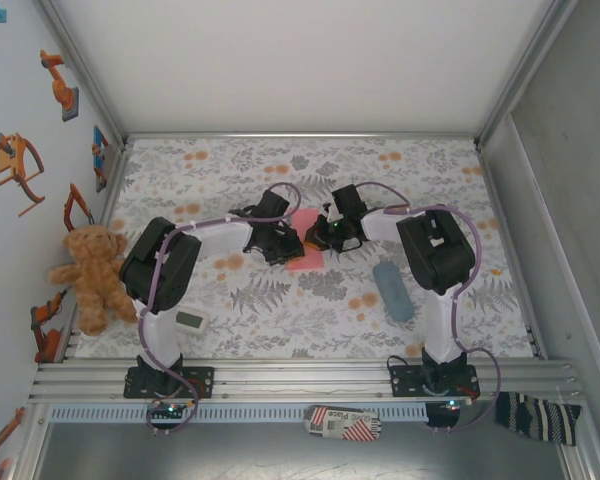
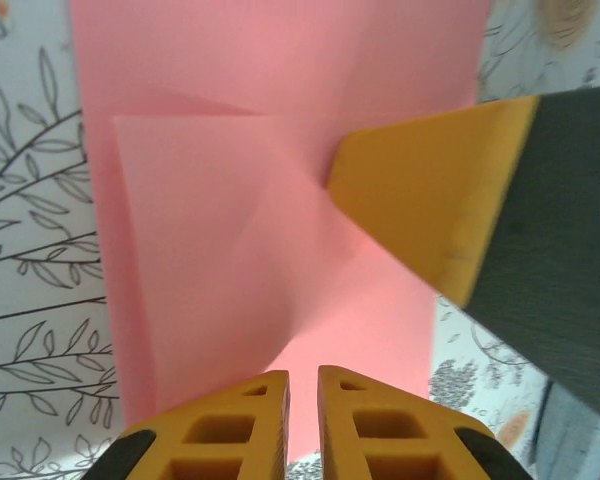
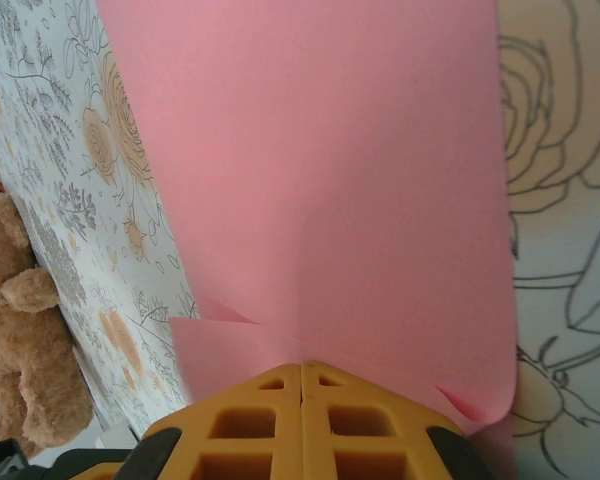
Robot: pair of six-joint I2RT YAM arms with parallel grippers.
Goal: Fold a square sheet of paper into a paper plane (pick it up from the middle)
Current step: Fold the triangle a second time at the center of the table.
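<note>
Covering table (image 1: 280, 372): floral cloth (image 1: 310, 300); paper (image 1: 305, 252) centre, teddy (image 1: 90, 275) left.

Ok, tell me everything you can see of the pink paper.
The pink paper is thin, matte salmon, lying mid-way across the floral table. Part of it is folded over into a triangular flap. The right end effector, shut, presses on it; the left end effector, nearly closed, meets the flap.
</note>
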